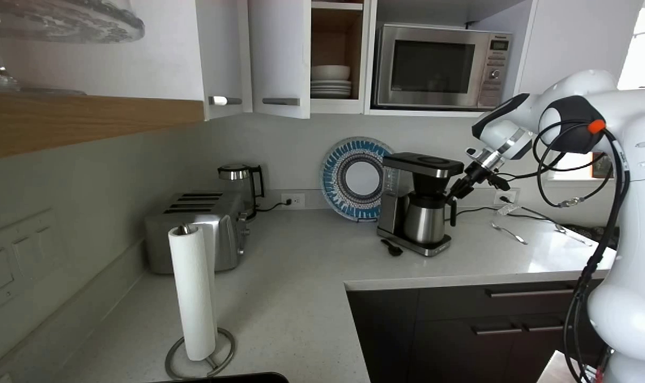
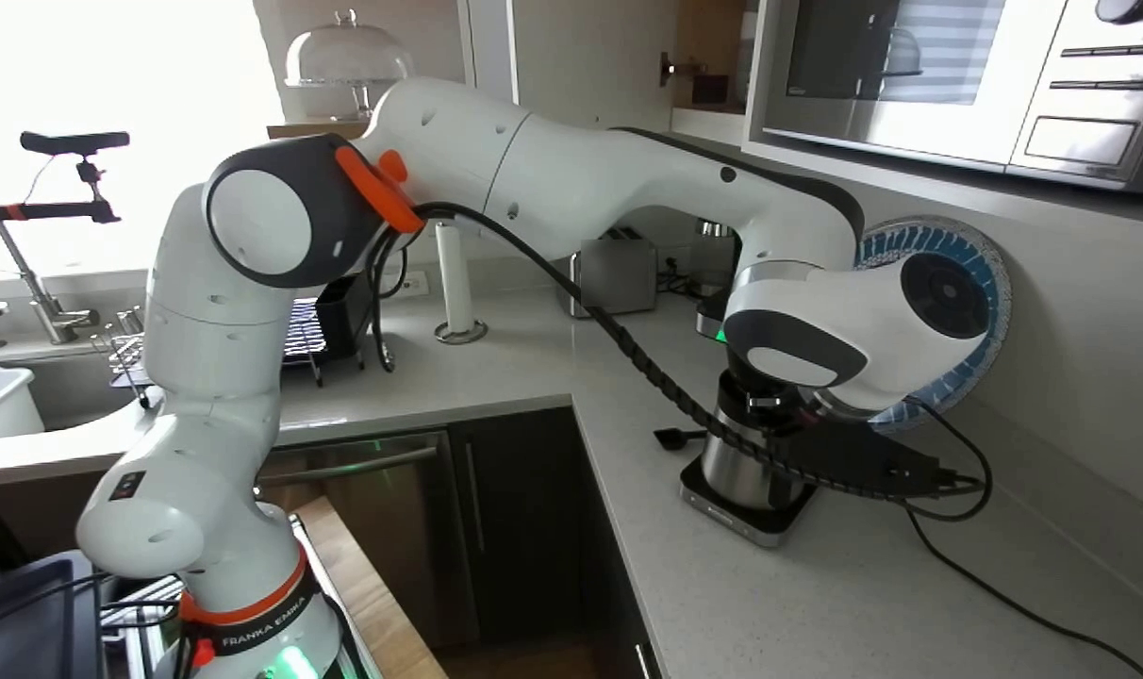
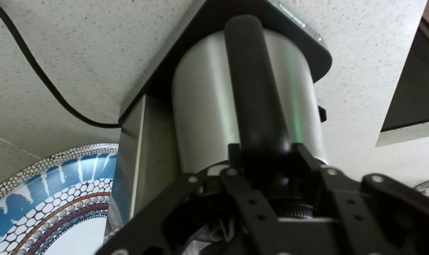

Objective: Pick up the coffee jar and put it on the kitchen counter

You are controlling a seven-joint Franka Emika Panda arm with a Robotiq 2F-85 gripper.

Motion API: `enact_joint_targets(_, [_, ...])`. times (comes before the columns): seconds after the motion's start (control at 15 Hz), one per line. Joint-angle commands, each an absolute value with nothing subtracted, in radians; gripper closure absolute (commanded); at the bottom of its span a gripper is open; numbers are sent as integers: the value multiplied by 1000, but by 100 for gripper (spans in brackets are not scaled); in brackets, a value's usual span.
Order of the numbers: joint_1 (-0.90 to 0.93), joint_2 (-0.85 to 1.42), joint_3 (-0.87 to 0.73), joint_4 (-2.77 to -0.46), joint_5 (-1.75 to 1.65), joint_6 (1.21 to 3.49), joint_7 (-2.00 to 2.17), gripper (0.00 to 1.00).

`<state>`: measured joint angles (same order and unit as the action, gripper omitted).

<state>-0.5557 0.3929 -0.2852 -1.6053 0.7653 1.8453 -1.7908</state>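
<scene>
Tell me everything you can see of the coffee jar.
The coffee jar has a rounded, metallic-looking silver body, a black lid and a long black handle. It stands upright on the base of the coffee machine, beneath the brewing head. The gripper closely straddles the handle; whether it presses is unclear. Contents are hidden.

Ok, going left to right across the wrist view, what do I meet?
Round patterned plate → coffee machine's steel column → coffee jar → dark cabinet front. Left out for overlap: the black cord, above the plate, and the gripper, across jar and column.
</scene>
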Motion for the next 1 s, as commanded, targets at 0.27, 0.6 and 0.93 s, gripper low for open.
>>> enact_joint_targets(0.27, [-588,409,-277,-1565,759,1773,-1776,91])
enact_joint_targets(0.6, [-619,388,-277,-1554,787,1692,-1779,91])
enact_joint_targets(0.93, [-645,390,-276,-1545,791,1656,-1783,91])
